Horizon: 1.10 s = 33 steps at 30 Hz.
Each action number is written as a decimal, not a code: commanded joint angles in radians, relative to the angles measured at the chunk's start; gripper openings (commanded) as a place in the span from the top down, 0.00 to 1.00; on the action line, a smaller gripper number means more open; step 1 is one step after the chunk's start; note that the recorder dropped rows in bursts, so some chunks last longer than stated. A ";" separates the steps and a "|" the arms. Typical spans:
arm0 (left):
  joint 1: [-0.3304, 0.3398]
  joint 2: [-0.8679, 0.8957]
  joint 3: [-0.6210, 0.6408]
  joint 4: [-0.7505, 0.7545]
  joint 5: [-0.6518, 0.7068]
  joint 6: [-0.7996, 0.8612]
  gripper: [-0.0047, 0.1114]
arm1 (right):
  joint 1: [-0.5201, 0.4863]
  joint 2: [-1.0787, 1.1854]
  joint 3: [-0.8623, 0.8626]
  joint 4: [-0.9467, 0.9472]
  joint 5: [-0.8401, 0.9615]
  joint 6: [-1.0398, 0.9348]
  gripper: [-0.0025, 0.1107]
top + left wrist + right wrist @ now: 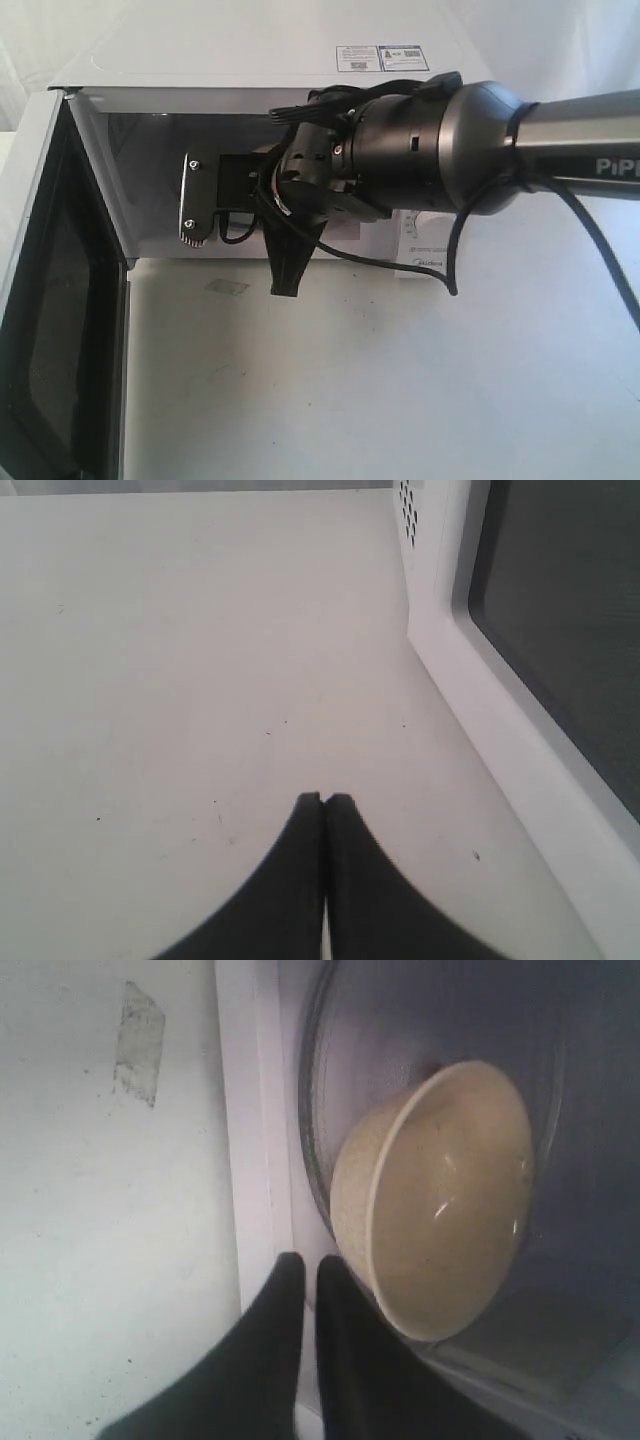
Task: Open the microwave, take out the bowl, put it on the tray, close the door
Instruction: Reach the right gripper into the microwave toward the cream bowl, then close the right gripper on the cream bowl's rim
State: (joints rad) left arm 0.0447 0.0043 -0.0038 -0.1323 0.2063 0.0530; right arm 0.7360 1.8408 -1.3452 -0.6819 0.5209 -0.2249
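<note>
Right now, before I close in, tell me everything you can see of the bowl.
The bowl is small, round and cream to pale yellow, with plain smooth sides and a glossy inside that looks empty. It stands on the clear glass turntable inside the microwave, near the front opening. The right gripper, almost shut and holding nothing, is just beside its rim; I cannot tell whether it touches. In the exterior view the arm hides the bowl.

White matte tabletop [400, 380] fills the lower and right frame, with faint dark specks here and there. White boxy microwave [250, 55] stands directly on it, upper centre, its open door [50, 300] along the left edge. Small clear tape patch [228, 287] stuck flat, left of centre, just in front of the oven's mouth.
</note>
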 commanded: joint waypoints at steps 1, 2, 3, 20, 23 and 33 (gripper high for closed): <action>-0.008 -0.004 0.004 -0.008 0.003 0.000 0.96 | 0.007 -0.001 -0.005 -0.008 -0.034 0.024 0.76; -0.008 -0.004 0.004 -0.008 0.003 0.000 0.96 | 0.007 -0.001 -0.005 -0.008 -0.055 0.024 0.67; -0.008 -0.004 0.004 -0.008 0.003 0.000 0.96 | 0.007 0.001 -0.005 -0.008 -0.072 0.024 0.61; -0.008 -0.004 0.004 -0.008 0.003 0.000 0.96 | -0.039 0.115 -0.074 -0.135 -0.134 0.171 0.52; -0.008 -0.004 0.004 -0.008 0.003 0.000 0.96 | -0.056 0.118 -0.079 -0.161 -0.142 0.178 0.52; -0.008 -0.004 0.004 -0.008 0.003 0.000 0.96 | -0.079 0.176 -0.079 -0.227 -0.154 0.180 0.61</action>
State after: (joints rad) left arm 0.0447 0.0043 -0.0038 -0.1323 0.2063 0.0530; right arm 0.6614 2.0188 -1.4205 -0.8945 0.3778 -0.0532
